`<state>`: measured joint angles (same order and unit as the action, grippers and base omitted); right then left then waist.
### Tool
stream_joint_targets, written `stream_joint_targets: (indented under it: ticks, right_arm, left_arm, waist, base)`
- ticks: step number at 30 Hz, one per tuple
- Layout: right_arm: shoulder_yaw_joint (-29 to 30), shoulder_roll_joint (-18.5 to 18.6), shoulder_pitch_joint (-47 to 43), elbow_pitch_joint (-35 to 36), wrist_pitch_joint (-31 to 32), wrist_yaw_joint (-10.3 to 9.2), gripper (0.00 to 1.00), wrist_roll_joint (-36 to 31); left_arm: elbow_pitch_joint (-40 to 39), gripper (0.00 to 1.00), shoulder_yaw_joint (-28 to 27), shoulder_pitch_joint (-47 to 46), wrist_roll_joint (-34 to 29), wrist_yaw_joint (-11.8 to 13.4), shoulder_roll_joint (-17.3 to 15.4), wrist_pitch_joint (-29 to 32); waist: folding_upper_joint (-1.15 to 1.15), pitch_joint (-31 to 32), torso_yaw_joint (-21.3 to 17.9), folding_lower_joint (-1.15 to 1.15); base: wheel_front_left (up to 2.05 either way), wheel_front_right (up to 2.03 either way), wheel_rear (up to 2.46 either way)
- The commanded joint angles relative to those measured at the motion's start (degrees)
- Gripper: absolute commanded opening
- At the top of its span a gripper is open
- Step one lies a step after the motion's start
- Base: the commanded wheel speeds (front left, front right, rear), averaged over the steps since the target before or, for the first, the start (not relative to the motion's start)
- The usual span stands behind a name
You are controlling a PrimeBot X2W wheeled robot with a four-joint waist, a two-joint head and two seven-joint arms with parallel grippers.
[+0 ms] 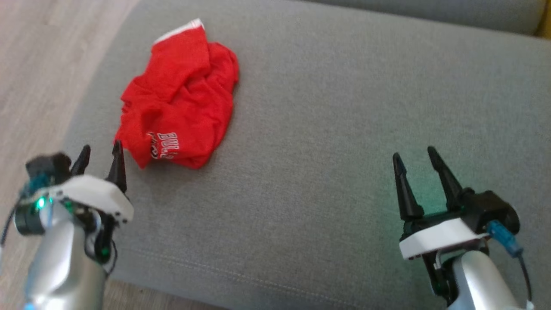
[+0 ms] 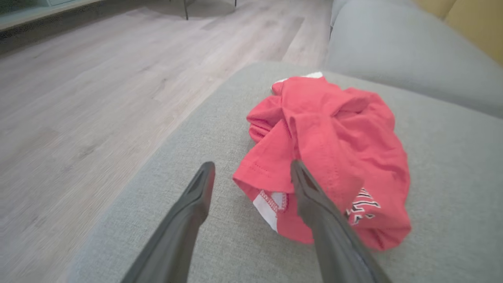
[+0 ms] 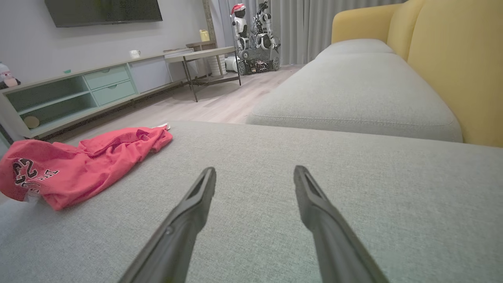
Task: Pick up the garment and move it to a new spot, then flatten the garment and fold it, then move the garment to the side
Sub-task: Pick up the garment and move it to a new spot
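The red garment [image 1: 181,107] lies crumpled in a loose heap on the grey sofa seat cushion [image 1: 323,150], close to the cushion's left edge and nearer its far left corner than its front edge. White lettering shows on the end nearest the robot, and a strip of white trim peeks out at the far end.

The left gripper [image 1: 101,147] hovers just beside the garment's near end, at the cushion's left edge, its two fingers spread apart and holding nothing. In the left wrist view [image 2: 252,165] one finger overlaps the cloth [image 2: 334,149]; whether it touches cannot be told.

The right gripper [image 1: 413,153] is well apart from the garment, over bare cushion toward the front right, its fingers likewise spread and empty [image 3: 255,169].

Pale wooden floor [image 1: 34,64] runs past the cushion's left edge. A second grey cushion [image 3: 353,90] and a yellow backrest [image 3: 452,59] lie beyond.
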<state>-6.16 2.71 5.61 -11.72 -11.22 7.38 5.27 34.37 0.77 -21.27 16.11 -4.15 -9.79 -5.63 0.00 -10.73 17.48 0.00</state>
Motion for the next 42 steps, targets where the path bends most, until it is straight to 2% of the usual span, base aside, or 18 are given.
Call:
stream_joint_targets:
  ticks: [1, 9, 18, 19, 20, 27, 35, 42]
  right_arm:
    - [-1.05, 0.17, 2.01, 2.24, 0.13, 0.11, 1.00, -0.50]
    - [-1.23, 0.17, 3.44, 4.62, 1.57, 0.11, 1.00, -1.87]
    - [-1.45, 0.17, 4.81, 5.17, 1.54, 0.11, 1.00, -2.04]
    - [-1.46, 0.17, 4.85, 5.09, 1.44, 0.11, 1.00, -1.97]
    - [-1.44, 0.17, 4.87, 4.98, 1.32, 0.11, 1.00, -1.90]
    - [-1.21, 0.17, 4.67, 3.58, 0.37, 0.11, 1.00, -1.07]
    - [-1.73, 0.17, 4.05, 1.59, -0.78, 0.11, 1.00, 0.61]
    - [-2.22, 0.17, 3.19, -0.33, -1.97, 0.11, 1.00, 2.51]
  left_arm:
    - [-0.73, 1.00, -1.48, -2.75, -0.58, -0.52, -2.61, 0.48]
    - [10.03, 1.00, 2.03, -12.50, 0.15, -2.75, -6.52, 7.64]
    - [20.08, 1.00, 5.25, -18.96, 0.74, -3.21, -9.09, 12.08]
    - [21.05, 0.62, 5.34, -19.37, 0.89, -3.22, -9.17, 12.24]
    - [21.81, 0.00, 5.34, -19.74, 1.03, -3.22, -9.27, 12.02]
    - [23.58, 0.00, 3.86, -21.75, 2.79, -2.88, -9.78, 4.82]
    - [20.88, 0.00, 0.29, -22.98, 5.65, -1.22, -10.42, -3.95]
    - [12.57, 0.00, -1.48, -24.07, 6.89, 1.07, -10.48, -6.84]
  waist:
    - [0.00, -1.74, -1.10, 0.00]
    - [0.00, -5.99, -3.26, 0.00]
    - [0.00, -8.60, -5.73, 0.00]
    - [0.00, -8.64, -5.96, 0.00]
    - [0.00, -8.62, -6.17, 0.00]
    - [0.00, -6.59, -6.98, 0.00]
    - [0.00, -2.23, -7.20, 0.00]
    - [0.00, 1.98, -8.61, 0.00]
  base:
    - [0.00, 0.00, 0.00]
    - [0.00, 0.00, 0.00]
    - [0.00, 0.00, 0.00]
    - [0.00, 0.00, 0.00]
    - [0.00, 0.00, 0.00]
    - [0.00, 0.00, 0.00]
    - [0.00, 0.00, 0.00]
    - [0.00, 0.00, 0.00]
